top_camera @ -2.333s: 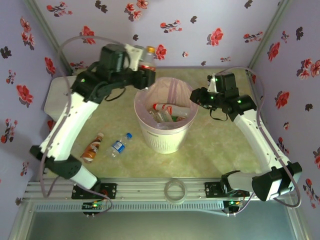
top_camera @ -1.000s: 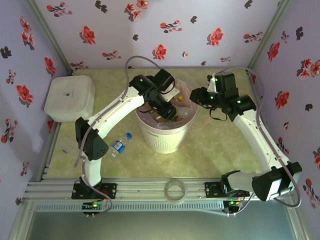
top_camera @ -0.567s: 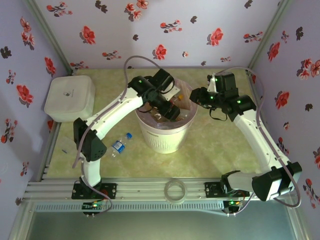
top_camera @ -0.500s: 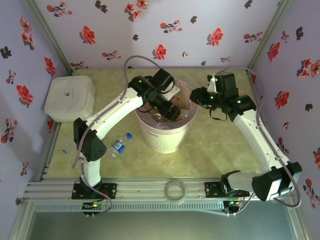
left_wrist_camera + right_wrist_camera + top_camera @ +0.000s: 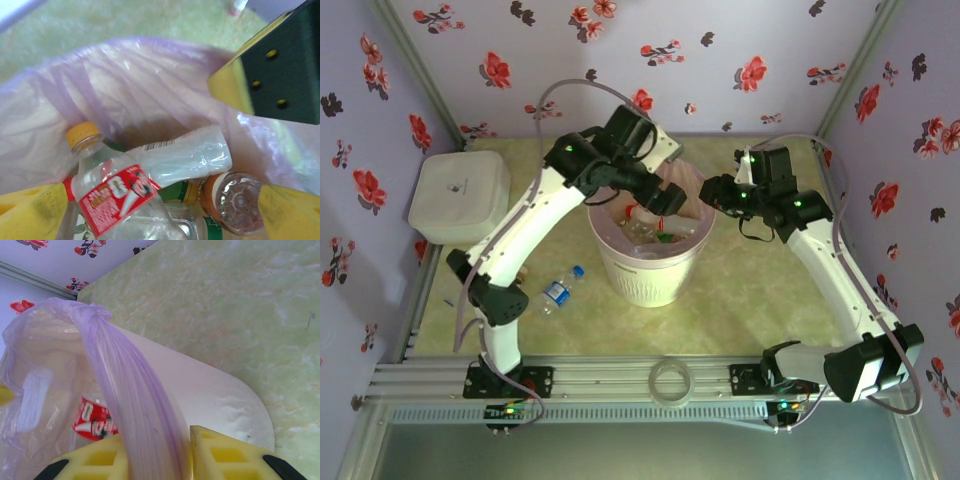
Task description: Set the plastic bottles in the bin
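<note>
The left jaws have been opened wide above the bin (image 5: 645, 280), and the red-labelled bottle (image 5: 112, 200) has been released inside. The liner (image 5: 135, 410) is clamped by the right jaws. A blue-capped bottle (image 5: 558, 291) remains on the desk (image 5: 770, 290).

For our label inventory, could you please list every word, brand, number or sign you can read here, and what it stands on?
Nothing reads clearly.
red label on the yellow-capped bottle: pale lettering, too blurred to read.
barcode on the lying clear bottle: digits too small.
mark on the white box: too small.
blue label on the table bottle: too small.
</note>
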Controlling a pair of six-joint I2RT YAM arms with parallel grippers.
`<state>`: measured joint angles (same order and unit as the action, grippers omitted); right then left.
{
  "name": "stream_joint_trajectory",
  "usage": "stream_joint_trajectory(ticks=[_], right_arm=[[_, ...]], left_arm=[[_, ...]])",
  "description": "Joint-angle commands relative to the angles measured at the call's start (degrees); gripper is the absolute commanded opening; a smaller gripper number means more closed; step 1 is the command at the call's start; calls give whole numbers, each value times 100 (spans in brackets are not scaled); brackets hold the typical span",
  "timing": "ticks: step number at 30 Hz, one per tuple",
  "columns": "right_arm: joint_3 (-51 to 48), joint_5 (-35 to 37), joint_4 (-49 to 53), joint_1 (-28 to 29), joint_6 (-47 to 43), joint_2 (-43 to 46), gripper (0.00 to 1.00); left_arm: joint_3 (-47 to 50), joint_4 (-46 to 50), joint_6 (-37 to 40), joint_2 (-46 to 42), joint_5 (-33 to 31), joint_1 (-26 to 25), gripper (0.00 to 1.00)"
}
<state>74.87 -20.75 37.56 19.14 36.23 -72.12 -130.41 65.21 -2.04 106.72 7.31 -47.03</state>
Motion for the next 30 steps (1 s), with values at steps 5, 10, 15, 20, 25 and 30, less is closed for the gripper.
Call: stream_joint_trajectory(ticks=[5, 10, 15, 20, 25, 30], right_arm=[[14, -216, -328, 47, 124, 126, 29], [10, -228, -345, 47, 139, 125, 29], [2, -123, -307, 55, 113, 135, 29], [10, -93, -245, 57, 37, 132, 29], [10, -116, -267, 55, 34, 110, 29], [6, -152, -326, 55, 66, 83, 29]], left_arm=[[299, -83, 116, -1215, -471, 644, 95], [1363, -289, -253, -2058, -568, 1383, 94], [2954, -590, -616, -2941, -817, 2024, 93], [4177, -371, -942, -3328, -1351, 2181, 94], [5235, -370, -1232, -3728, -1498, 2358, 94], [6410, -571, -1837, -3994, -1124, 2370, 96]])
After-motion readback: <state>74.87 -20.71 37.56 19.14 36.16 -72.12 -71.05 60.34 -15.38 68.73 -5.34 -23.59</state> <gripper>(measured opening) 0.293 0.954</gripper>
